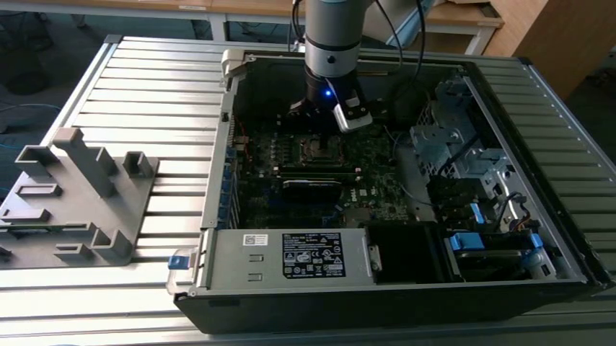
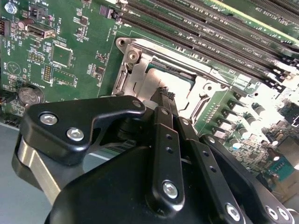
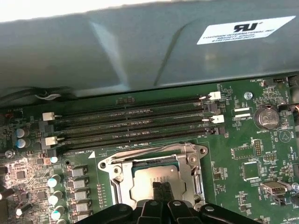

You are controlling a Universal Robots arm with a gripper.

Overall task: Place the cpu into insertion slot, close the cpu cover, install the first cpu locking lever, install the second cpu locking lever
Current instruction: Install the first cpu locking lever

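- Hovering directly above the insertion slot [image 3: 156, 179], gripper [image 2: 164, 93] with fingertips drawn narrow, nearly together; nothing sits pinched between them.
- Seated flat in the slot just below the fingertips: cpu [image 2: 175, 79], grey top facing up at the tool, edges parallel to the socket rim; square, so no long axis.
- Lying down over the chip, framing it: cpu cover [image 3: 184, 163].
- Risk, as judged: tips descending off-centre, scraping the chip top or snagging the cover edge; pressing a cocked chip, bending socket pins.
- Motherboard [image 3: 252, 154] spreading beneath on all sides; memory slots [image 3: 135, 123] just beyond the socket.
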